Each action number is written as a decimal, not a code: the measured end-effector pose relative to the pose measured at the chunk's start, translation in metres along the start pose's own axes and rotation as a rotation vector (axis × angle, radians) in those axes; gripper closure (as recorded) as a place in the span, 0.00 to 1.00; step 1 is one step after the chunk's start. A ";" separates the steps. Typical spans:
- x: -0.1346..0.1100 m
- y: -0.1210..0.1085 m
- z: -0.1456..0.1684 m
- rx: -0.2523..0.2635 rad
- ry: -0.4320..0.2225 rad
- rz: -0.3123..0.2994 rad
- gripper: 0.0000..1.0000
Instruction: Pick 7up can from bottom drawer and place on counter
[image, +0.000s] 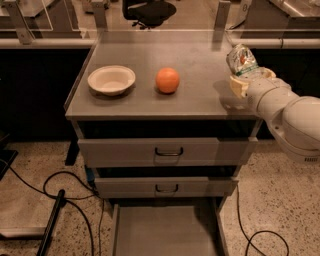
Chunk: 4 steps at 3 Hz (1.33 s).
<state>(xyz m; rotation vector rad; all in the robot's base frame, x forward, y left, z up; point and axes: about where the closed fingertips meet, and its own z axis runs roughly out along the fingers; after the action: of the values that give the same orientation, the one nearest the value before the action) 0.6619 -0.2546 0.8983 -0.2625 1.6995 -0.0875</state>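
Jaws of the gripper (249, 78) are closed on the lower end of the 7up can (241, 59), one cream finger (236, 86) showing on the can's left side and the other on its right. The gripper is positioned at the right edge of the counter (165, 52), about midway between the front right corner and the back right corner.

7up can: held clear of the counter surface, above the right edge. Its long axis is close to upright, tilted so that the upper end leans toward the left edge and the back edge. The silvery wall with a red-orange mark faces the camera; a green band shows at the lower end, next to the jaws. A shadow lies on the counter just left of and below the gripper.

Arm (292, 120): white, thick-bodied, entering from the right of the counter above its surface level. It reaches about level toward the right edge, narrowing to the wrist directly behind the gripper. The wrist points toward the left edge.

Other items on the counter: a white bowl (111, 80) near the left edge and an orange (167, 80) near the centre, both well apart from the gripper.

Bottom drawer (165, 231): pulled out. The top drawer (125, 150) and middle drawer (125, 187) are closed.
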 end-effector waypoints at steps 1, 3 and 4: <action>0.008 0.013 0.006 -0.051 0.030 0.008 1.00; 0.008 0.013 0.007 -0.082 0.049 0.024 1.00; 0.003 0.022 0.008 -0.163 0.083 0.034 1.00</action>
<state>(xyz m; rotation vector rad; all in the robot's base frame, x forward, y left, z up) 0.6665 -0.2332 0.8892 -0.3548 1.7957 0.0668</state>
